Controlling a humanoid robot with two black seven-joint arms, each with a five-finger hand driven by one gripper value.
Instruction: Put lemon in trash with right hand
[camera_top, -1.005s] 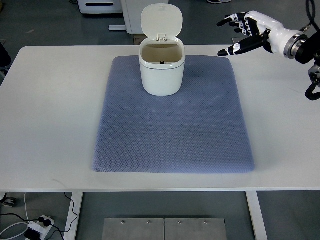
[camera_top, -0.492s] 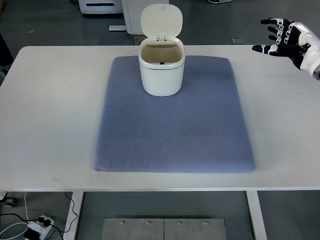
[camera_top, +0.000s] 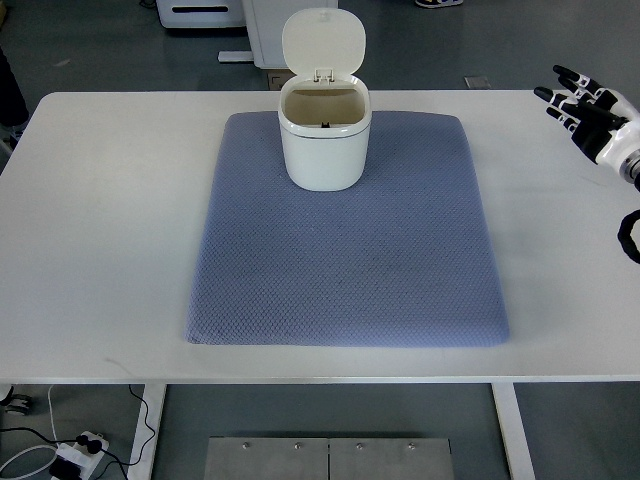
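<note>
White bin (camera_top: 322, 140) at twelve o'clock gapes for a lemon, yet your right hand (camera_top: 590, 108) at two o'clock hangs splayed, empty.

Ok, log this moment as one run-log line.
right hand: open, empty, far right table edge | trash can: lid up, on blue mat | lemon: not visible | left hand: not in view

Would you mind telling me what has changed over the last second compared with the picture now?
The right hand has drawn back toward the picture's right edge, away from the trash bin, fingers spread and holding nothing throughout. It took hold of nothing and released nothing. No lemon shows on the table. The bin, lid up, and the blue mat stayed as they were.
</note>
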